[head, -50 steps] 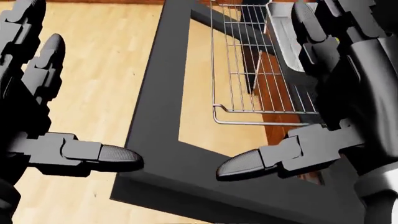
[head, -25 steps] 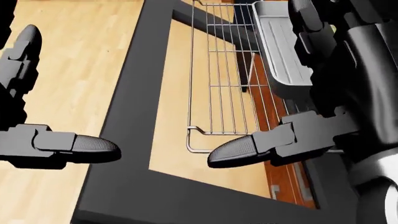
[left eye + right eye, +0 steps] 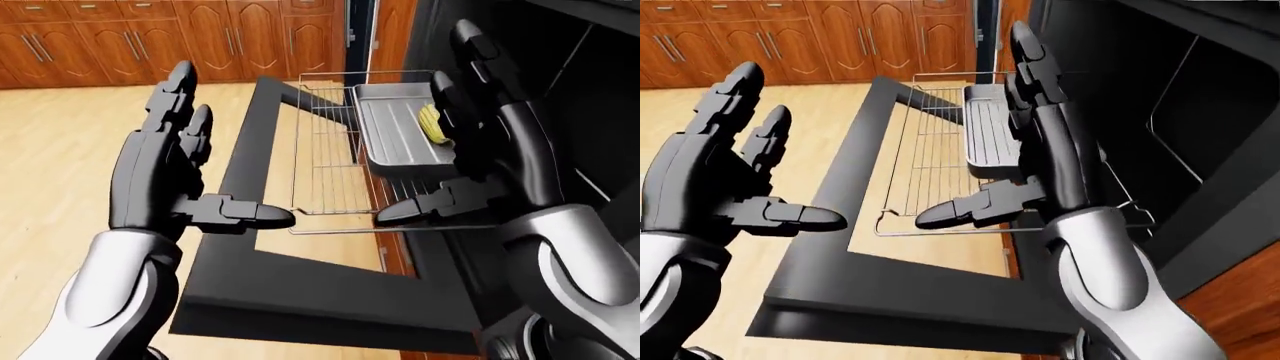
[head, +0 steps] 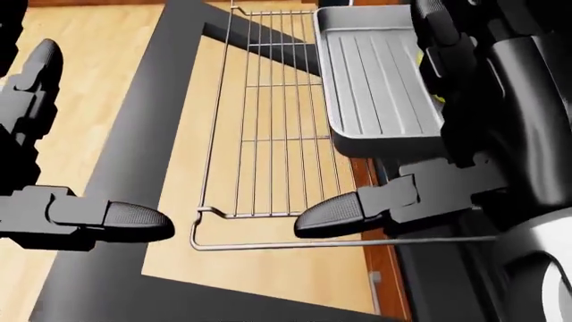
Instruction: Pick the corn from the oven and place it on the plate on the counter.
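Yellow corn (image 3: 431, 124) lies in a grey baking tray (image 3: 395, 135) on the pulled-out oven rack (image 3: 325, 161), above the lowered oven door (image 3: 250, 157). Left hand (image 3: 165, 169) and right hand (image 3: 470, 135) hover empty, fingers spread; the right hand partly hides the corn

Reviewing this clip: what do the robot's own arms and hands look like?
Both hands, the left hand and the right hand, are blocky dark-grey to black, each with three jointed fingers ending in rounded, finely textured pads. The forearms are smooth, glossy silver-grey shells. No cables, markings or sleeves show.
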